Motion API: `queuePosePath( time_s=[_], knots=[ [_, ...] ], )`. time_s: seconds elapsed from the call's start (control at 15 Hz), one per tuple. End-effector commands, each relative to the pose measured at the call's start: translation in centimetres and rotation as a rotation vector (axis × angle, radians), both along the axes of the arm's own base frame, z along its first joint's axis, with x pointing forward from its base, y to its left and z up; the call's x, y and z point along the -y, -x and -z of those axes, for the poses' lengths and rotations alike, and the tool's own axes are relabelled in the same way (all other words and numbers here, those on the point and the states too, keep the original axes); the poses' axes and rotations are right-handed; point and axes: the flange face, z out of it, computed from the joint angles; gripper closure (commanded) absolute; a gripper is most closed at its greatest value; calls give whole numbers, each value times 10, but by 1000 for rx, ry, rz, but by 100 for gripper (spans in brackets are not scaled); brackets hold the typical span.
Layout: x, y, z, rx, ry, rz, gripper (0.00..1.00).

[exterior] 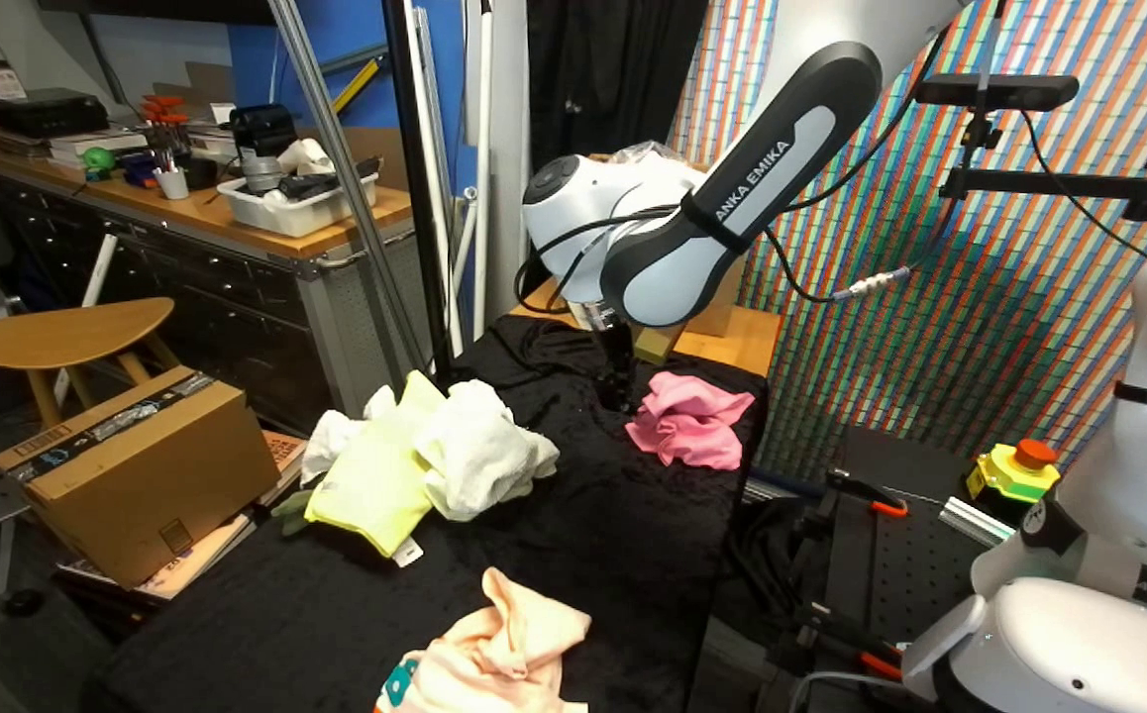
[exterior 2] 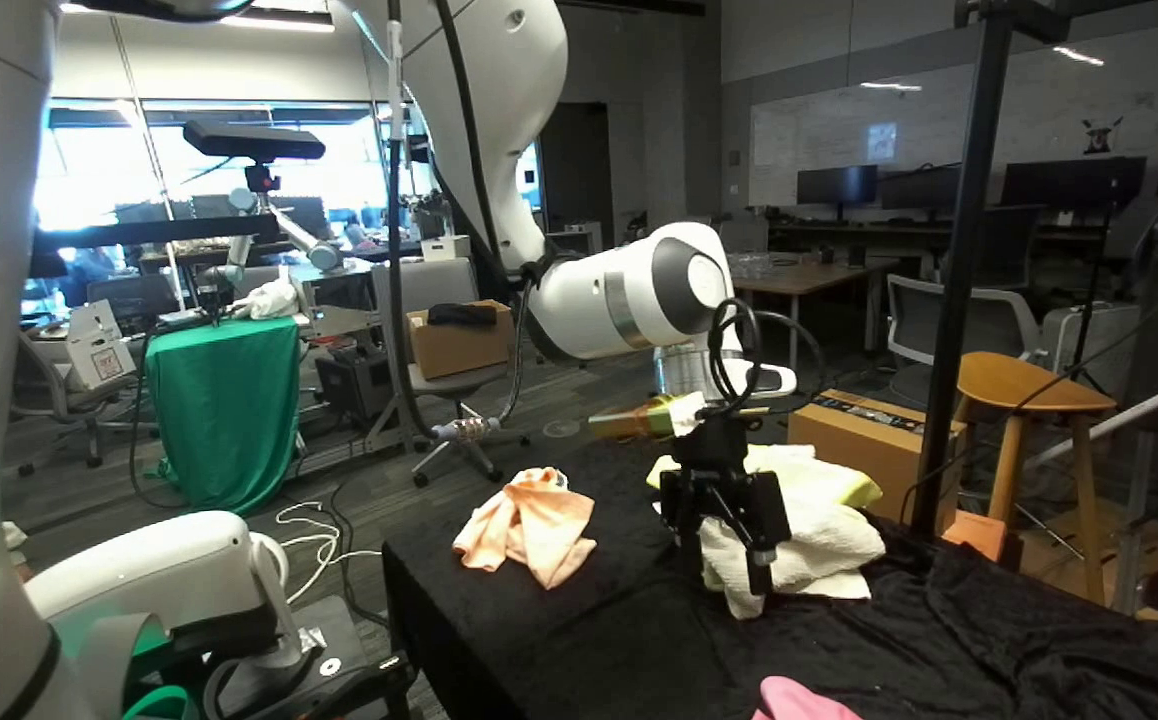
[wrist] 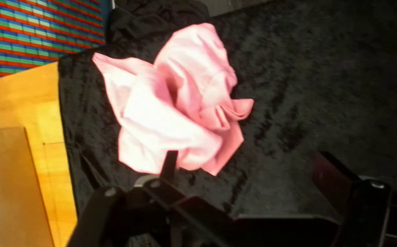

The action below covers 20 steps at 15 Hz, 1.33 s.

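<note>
Jaws: standing apart, holding nothing. Pink cloth [wrist: 150, 118]: lying crumpled nearby on table [exterior: 623, 535] (whether awaiting grip or released, not showing).

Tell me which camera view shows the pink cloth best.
The wrist view: the pink cloth looms large there, its folds clear, with only a black fingertip across its lower edge. In an exterior view, the cloth looks smaller; in an exterior view, just a bit of the cloth shows at the bottom edge.
</note>
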Motion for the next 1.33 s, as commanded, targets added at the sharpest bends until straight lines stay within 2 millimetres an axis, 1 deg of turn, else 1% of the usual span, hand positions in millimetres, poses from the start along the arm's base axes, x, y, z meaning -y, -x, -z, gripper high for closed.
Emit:
queuePosePath(
  time_s=[0.0, 0.07, 0.2, 0.33, 0.47, 0.67, 0.8, 0.93, 1.07, 1.2, 1.27],
  knots=[
    [46, 3, 2, -49, 66, 9, 0],
    [57, 2, 6, -51, 82, 9, 0],
    [81, 0, 21, -58, 70, -6, 0],
    [100, 0, 38, -36, 28, -29, 0],
    [116, 1, 57, -7, -22, -51, 0],
    [139, 8, 91, 25, -96, -86, 0],
    [153, 13, 111, 45, -131, -102, 0],
    [164, 16, 126, 56, -163, -117, 0],
    [171, 18, 137, 59, -188, -124, 0],
    [175, 19, 142, 62, -207, -126, 0],
    [177, 19, 142, 69, -216, -128, 25]
  ],
)
